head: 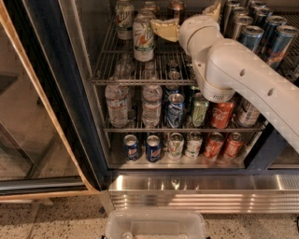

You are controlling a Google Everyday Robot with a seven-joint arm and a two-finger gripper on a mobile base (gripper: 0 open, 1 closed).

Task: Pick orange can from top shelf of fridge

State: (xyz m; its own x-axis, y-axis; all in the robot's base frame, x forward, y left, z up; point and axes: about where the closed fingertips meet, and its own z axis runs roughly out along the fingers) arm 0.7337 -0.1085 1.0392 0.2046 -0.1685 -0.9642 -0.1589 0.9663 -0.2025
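1. The orange can stands upright at the back of the top shelf, partly cut off by the upper edge of the view. Nothing grips it.
2. The end effector hovers in front of that can and a little to its right. Its tan tip points left, against or just beside the front white-and-green can; I cannot tell whether they touch. The end effector is released. It carries nothing that shows.
3. First risk: the tip sits closer to the white-and-green can than to the target. A sideways nudge could tip that can on the thin bars of the rack.
4. Second risk: reaching deeper for the orange can means passing that front can and the second white-and-green can behind it. A brushed can could roll to the front rail and drop.
5. Third risk: the bulky white arm fills the right side of the opening, near the tall blue-and-silver cans. A turn of the wrist may knock them.
6. The fridge has its glass door open at the left. A clear bin sits on the floor below it.
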